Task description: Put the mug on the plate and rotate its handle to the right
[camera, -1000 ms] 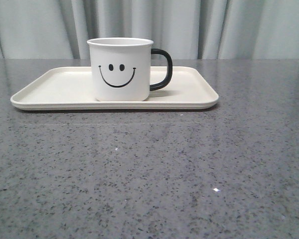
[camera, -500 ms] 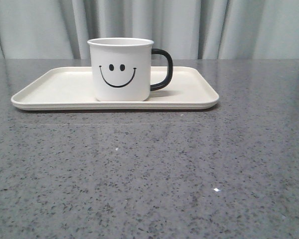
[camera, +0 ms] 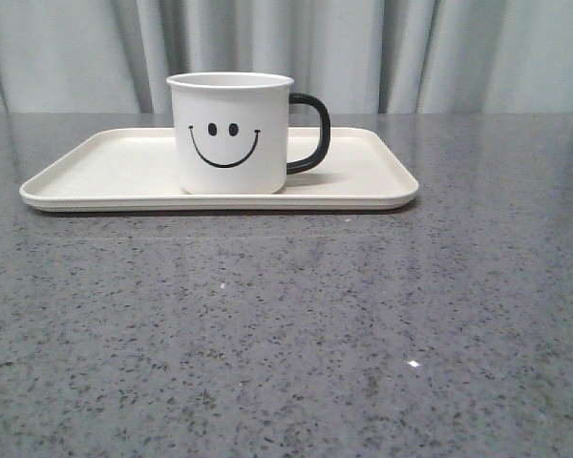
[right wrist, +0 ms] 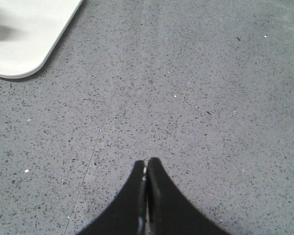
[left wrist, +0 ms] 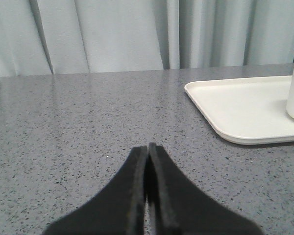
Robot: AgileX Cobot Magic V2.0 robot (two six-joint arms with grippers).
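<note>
Two black grippers, both pressed closed on nothing: the left gripper (left wrist: 147, 147) and the right gripper (right wrist: 147, 160) each hang over bare speckled grey stone tabletop (camera: 296, 324), well apart from the crockery. Further back, the cream-white rectangular plate with rounded corners (camera: 105, 172) lies flat. On it stands the white cylindrical mug with the black smiley face (camera: 231, 134), upright, its glossy black C-shaped handle (camera: 312, 133) pointing right. Behind, pale grey curtains (camera: 382, 48).
</note>
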